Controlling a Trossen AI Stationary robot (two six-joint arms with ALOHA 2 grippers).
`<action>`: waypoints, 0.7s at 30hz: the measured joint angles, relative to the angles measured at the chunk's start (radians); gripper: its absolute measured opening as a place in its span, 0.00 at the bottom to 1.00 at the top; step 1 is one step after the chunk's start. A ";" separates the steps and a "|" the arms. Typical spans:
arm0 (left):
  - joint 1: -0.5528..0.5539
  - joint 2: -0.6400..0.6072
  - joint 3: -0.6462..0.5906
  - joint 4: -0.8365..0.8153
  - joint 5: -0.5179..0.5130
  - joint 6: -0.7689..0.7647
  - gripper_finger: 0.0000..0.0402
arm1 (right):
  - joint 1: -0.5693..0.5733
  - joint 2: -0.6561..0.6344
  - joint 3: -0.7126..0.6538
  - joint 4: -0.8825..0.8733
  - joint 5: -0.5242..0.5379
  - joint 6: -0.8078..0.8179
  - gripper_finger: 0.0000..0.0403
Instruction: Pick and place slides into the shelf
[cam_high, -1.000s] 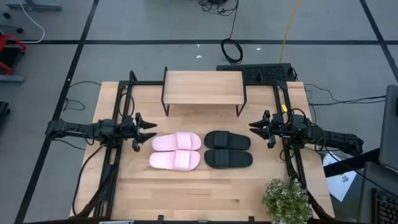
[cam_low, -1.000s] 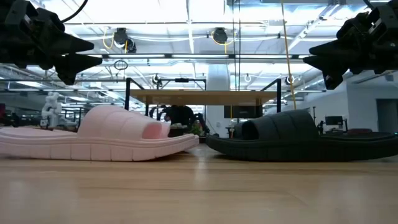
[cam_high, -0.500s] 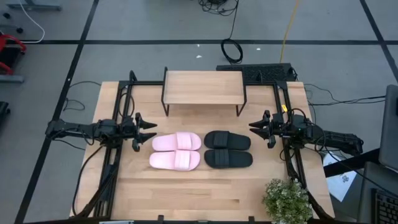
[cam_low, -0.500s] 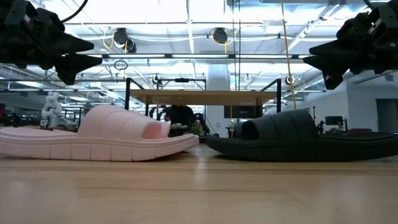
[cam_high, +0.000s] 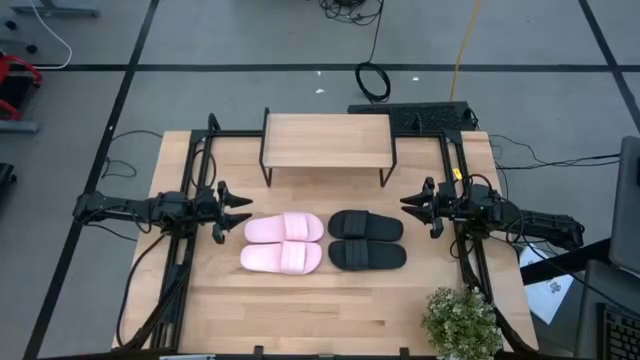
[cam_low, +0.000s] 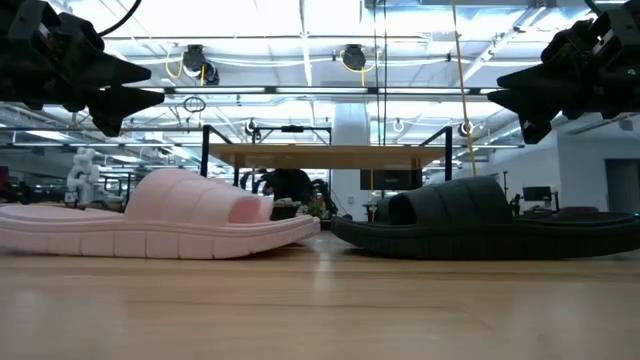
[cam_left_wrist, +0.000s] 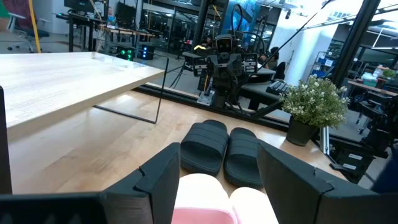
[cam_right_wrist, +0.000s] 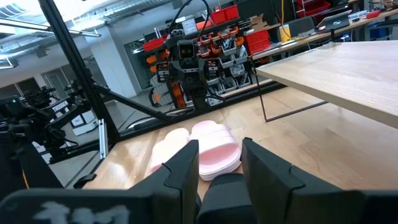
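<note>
So far nothing changes: my left gripper (cam_high: 240, 211) stays open beside the pink slides (cam_high: 284, 243), the black slides (cam_high: 367, 240) lie untouched, my right gripper (cam_high: 411, 207) waits half open. The shelf (cam_high: 327, 139) is empty, so the task is not begun.

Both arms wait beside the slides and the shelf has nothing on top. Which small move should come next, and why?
Probably the left gripper should go down onto the nearest pink slide. It is open, holds nothing, and hovers just beside the pink pair, while all four slides lie on the table in front of the shelf. The right gripper, also open, could take a black slide likewise.
</note>
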 joint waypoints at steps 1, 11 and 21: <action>0.000 0.000 0.000 0.000 0.000 0.000 0.52 | 0.000 0.000 0.000 0.000 0.000 0.000 0.27; 0.000 0.000 0.000 0.000 0.000 0.000 0.52 | 0.000 0.000 0.000 0.018 -0.003 0.020 0.27; 0.000 0.000 0.000 -0.001 0.000 0.005 0.52 | 0.000 0.001 0.000 0.227 0.003 0.391 0.27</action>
